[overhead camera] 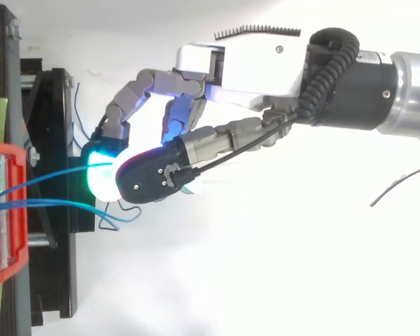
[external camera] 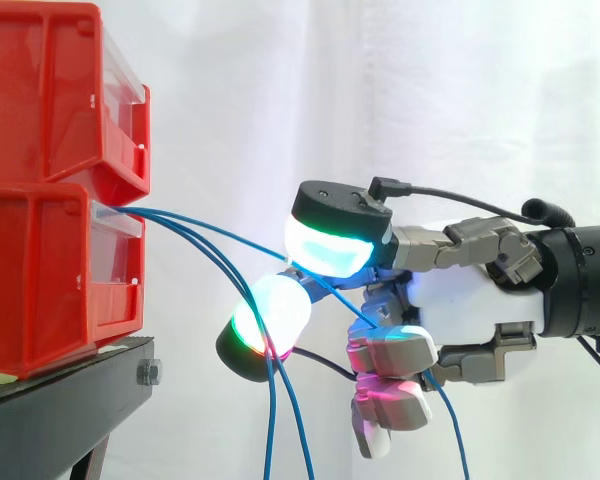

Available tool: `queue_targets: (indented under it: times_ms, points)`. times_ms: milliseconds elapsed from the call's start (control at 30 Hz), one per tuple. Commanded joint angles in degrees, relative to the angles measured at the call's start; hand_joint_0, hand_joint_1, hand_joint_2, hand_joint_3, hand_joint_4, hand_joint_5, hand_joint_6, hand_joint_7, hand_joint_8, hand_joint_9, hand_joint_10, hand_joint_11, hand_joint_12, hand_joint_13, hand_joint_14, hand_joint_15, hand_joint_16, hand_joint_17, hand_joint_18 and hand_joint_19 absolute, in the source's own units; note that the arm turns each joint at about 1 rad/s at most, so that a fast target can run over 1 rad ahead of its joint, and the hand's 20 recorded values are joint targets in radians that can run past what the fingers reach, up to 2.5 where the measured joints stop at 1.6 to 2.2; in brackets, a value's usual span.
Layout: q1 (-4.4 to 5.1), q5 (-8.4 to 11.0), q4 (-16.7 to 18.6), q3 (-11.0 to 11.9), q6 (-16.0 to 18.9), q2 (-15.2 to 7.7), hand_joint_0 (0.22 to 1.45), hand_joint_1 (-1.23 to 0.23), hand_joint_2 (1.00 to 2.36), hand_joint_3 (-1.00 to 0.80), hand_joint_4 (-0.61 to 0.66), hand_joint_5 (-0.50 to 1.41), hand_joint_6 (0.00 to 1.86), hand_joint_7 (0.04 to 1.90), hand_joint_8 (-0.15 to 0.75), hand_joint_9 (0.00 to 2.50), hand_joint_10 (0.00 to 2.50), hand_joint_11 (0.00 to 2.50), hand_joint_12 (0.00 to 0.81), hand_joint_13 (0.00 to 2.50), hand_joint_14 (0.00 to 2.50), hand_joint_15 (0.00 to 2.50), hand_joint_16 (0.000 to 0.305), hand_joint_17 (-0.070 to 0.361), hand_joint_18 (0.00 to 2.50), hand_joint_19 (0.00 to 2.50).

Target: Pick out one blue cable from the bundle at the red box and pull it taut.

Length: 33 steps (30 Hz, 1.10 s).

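Observation:
Two red bins (external camera: 50, 270) are stacked on a black stand (external camera: 60, 400) at the left. A bundle of thin blue cables comes out of the lower bin's front. One blue cable (external camera: 210, 228) runs almost straight, with a slight sag, from the bin to my hand (external camera: 460, 300). It passes between the cyan-green thumb pad (external camera: 330, 240) and a white-green finger pad (external camera: 265, 320), which pinch it, then drops past the curled lower fingers. From above, the same cable (overhead camera: 49, 178) ends under the glowing pads beside the hand (overhead camera: 245, 52).
The other blue cables (external camera: 272, 420) droop from the bin and hang below the hand, just left of it. From above they loop near the stand's edge (overhead camera: 115, 218). The white curtain is behind, and the arm fills the right side.

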Motion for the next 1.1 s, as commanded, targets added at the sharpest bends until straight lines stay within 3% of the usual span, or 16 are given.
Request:
queue_targets:
  times_ms: [0, 267, 433, 1067]
  points:
    - [-0.05, 0.11, -0.19, 0.0, -0.05, 0.03, 0.6, -0.51, 1.02, -0.3, 0.05, -0.17, 0.95, 0.61, 0.237, 1.34, 0.01, 1.26, 0.335, 1.25, 0.02, 1.03, 0.039, 0.088, 0.82, 0.78]
    - [-0.05, 0.11, -0.11, 0.0, -0.13, 0.12, 0.56, -0.5, 1.0, -0.49, 0.08, -0.17, 0.93, 0.6, 0.243, 1.33, 0.01, 1.26, 0.347, 1.26, 0.02, 1.02, 0.041, 0.093, 0.82, 0.8]
    - [-0.14, 0.19, -0.02, 0.18, 0.13, 0.56, 0.55, -0.47, 1.0, -0.5, 0.07, -0.17, 0.93, 0.6, 0.244, 1.33, 0.01, 1.25, 0.351, 1.26, 0.02, 1.03, 0.043, 0.096, 0.82, 0.79]
    - [-0.85, 0.37, -0.28, 1.32, 1.71, 0.65, 0.59, -0.55, 1.02, -0.27, 0.05, -0.17, 0.95, 0.63, 0.231, 1.31, 0.01, 1.25, 0.337, 1.25, 0.03, 1.04, 0.046, 0.103, 0.84, 0.8]
